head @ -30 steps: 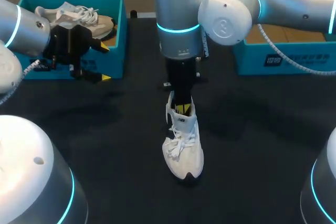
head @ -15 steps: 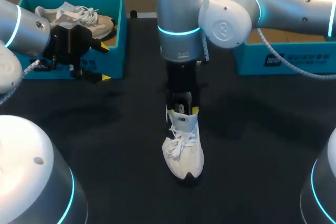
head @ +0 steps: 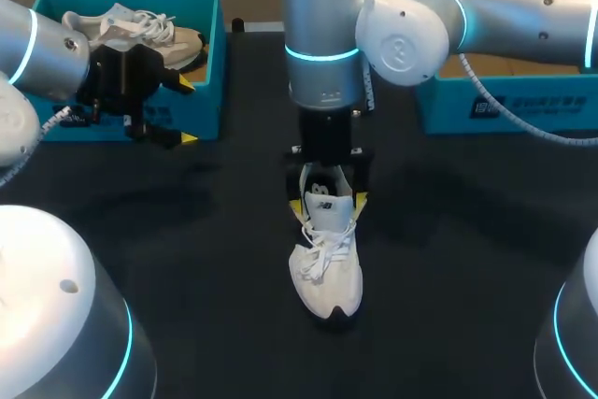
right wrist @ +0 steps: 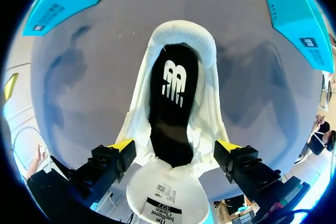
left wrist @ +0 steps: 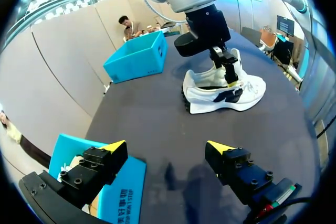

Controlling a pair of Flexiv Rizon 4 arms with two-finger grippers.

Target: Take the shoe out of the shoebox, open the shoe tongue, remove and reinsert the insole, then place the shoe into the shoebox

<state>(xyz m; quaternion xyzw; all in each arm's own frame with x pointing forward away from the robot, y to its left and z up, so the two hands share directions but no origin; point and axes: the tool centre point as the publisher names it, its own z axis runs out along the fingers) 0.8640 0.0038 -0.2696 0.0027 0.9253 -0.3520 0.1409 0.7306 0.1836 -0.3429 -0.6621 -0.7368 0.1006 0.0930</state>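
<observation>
A white shoe (head: 327, 263) stands mid-table, toe toward me. My right gripper (head: 328, 201) hangs over its mouth, open, one yellow tip on each side of the collar. From the right wrist view, the right gripper (right wrist: 175, 145) straddles the shoe (right wrist: 207, 114). The black insole (right wrist: 170, 95) lies inside, and the tongue (right wrist: 160, 195) is folded back with its label showing. My left gripper (head: 163, 109) is open and empty in front of the left blue shoebox (head: 210, 63). In its own view the left gripper (left wrist: 167, 146) faces the shoe (left wrist: 223, 90).
A second pale shoe (head: 140, 30) lies in the left shoebox. Another blue box (head: 505, 105) stands at the back right, seen also as the blue box (left wrist: 137, 56) beyond the shoe. Dark tabletop surrounds the shoe on all sides.
My right gripper went from shut inside the shoe's mouth to open, its tips now spread to either side of the collar. The left arm has not moved.
</observation>
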